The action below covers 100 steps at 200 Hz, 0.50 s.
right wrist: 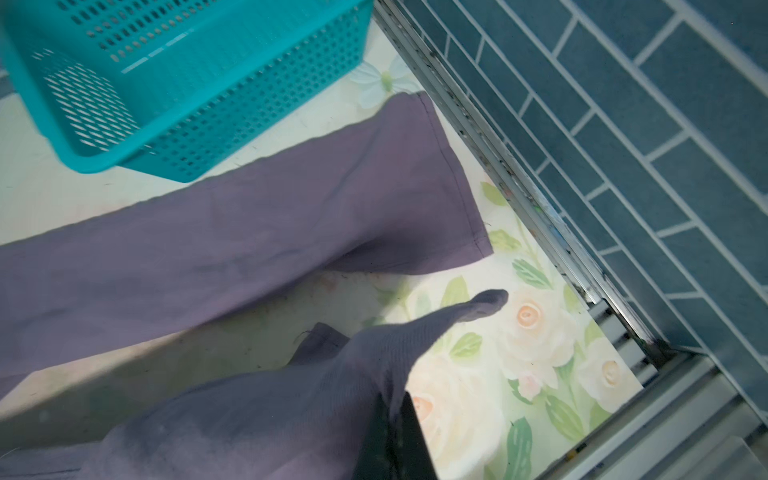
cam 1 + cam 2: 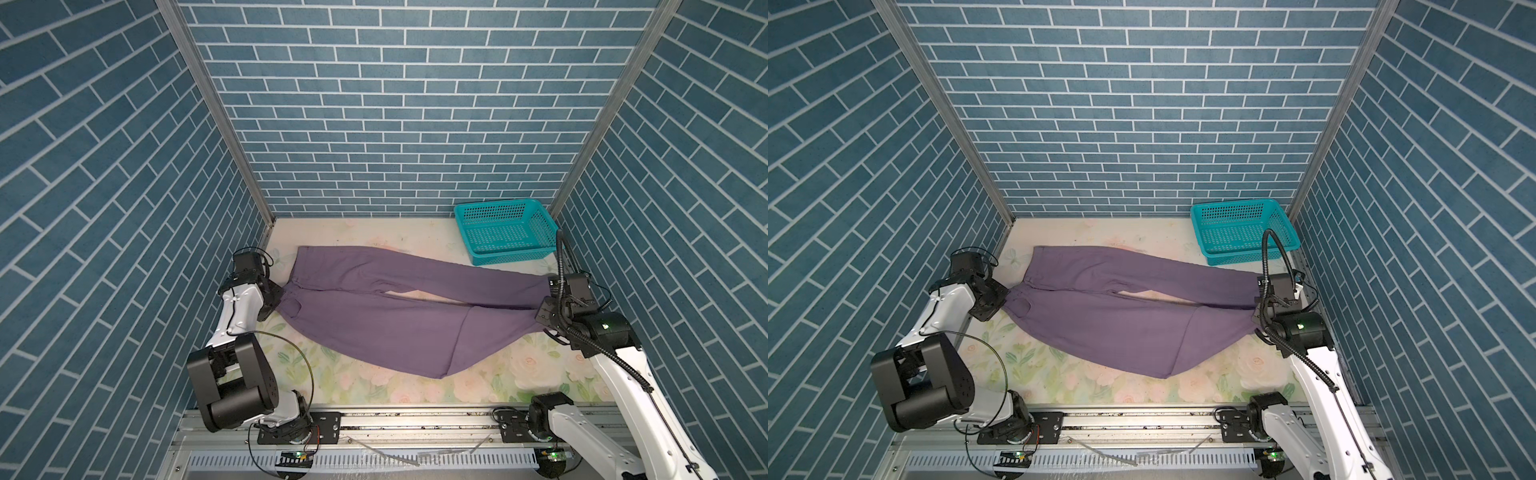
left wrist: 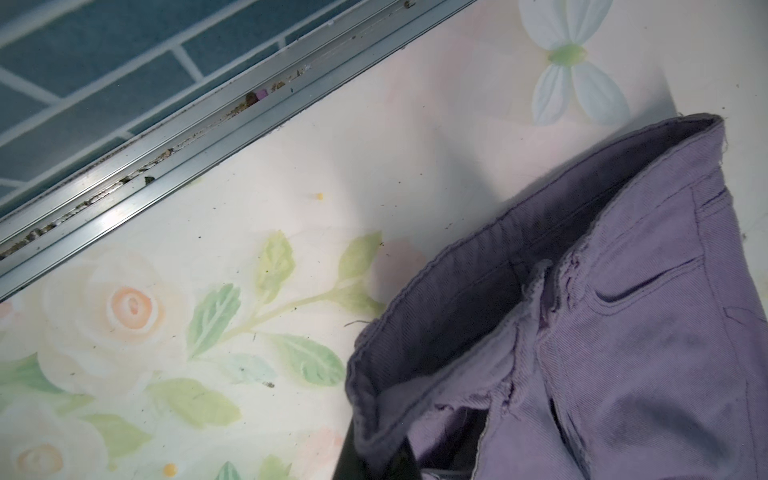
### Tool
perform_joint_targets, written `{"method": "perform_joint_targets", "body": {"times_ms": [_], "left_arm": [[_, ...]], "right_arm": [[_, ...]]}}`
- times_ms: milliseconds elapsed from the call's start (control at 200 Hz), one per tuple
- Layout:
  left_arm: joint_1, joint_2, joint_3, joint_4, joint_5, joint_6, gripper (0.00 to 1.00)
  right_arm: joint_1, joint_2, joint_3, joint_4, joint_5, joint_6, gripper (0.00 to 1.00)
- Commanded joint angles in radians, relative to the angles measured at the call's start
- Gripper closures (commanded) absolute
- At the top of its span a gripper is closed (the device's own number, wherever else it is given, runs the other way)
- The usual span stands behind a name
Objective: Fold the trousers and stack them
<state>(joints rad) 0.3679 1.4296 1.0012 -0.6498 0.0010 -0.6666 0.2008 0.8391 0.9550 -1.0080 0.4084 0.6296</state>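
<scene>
The mauve trousers [image 2: 374, 320] [image 2: 1100, 320] lie spread across the floral table, waistband at the left and both legs running right. My left gripper [image 2: 279, 297] [image 2: 1005, 300] is shut on the near end of the waistband; in the left wrist view the dark fingers pinch the waistband [image 3: 457, 291] at the gripper [image 3: 382, 457]. My right gripper [image 2: 544, 307] [image 2: 1258, 313] is shut on the hem end of the near leg. The right wrist view shows that leg [image 1: 291, 395] lifted in the gripper [image 1: 390, 436], while the far leg [image 1: 249, 216] lies flat.
A teal perforated basket [image 2: 511, 254] [image 2: 1246, 257] [image 1: 249, 104] stands at the back right corner, just behind the far leg's hem. Blue brick-pattern walls with aluminium rails [image 3: 166, 158] close in the left, right and back. Bare floral table [image 2: 374, 386] lies in front of the trousers.
</scene>
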Motion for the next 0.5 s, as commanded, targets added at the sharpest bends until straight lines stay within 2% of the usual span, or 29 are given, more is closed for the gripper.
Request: {"method": "perform_joint_targets", "body": {"times_ms": [0,30,125,165,200,260,315,360,445,495], "left_arm": [[0.018,-0.023,-0.012,-0.026,-0.047,-0.003,1.00],[0.020,-0.029,-0.013,-0.030,-0.061,-0.002,1.00],[0.024,-0.041,-0.022,-0.039,-0.088,-0.008,1.00],[0.027,-0.040,-0.024,-0.042,-0.091,-0.009,1.00],[0.028,-0.038,-0.024,-0.042,-0.095,-0.012,1.00],[0.030,-0.031,-0.022,-0.043,-0.095,-0.017,1.00],[0.031,-0.025,-0.013,-0.047,-0.089,-0.017,0.93],[0.030,-0.025,-0.004,-0.050,-0.080,-0.015,0.84],[0.028,-0.038,0.001,-0.043,-0.054,-0.016,0.57],[0.024,-0.052,0.001,-0.038,-0.035,-0.020,0.49]], "right_arm": [[-0.038,-0.044,-0.061,-0.013,0.066,0.044,1.00],[-0.043,-0.052,-0.085,-0.017,0.058,0.062,0.98],[-0.055,-0.090,-0.184,-0.012,-0.007,0.156,0.60],[-0.063,-0.104,-0.226,-0.003,-0.033,0.192,0.50],[-0.074,-0.116,-0.250,-0.003,-0.044,0.216,0.45],[-0.100,-0.131,-0.266,0.006,-0.059,0.218,0.41],[-0.126,-0.129,-0.245,0.008,-0.060,0.190,0.40],[-0.132,-0.111,-0.208,0.018,-0.066,0.146,0.40],[-0.131,-0.018,-0.136,0.049,-0.154,0.061,0.44],[-0.114,0.067,-0.112,0.072,-0.216,0.034,0.46]]}}
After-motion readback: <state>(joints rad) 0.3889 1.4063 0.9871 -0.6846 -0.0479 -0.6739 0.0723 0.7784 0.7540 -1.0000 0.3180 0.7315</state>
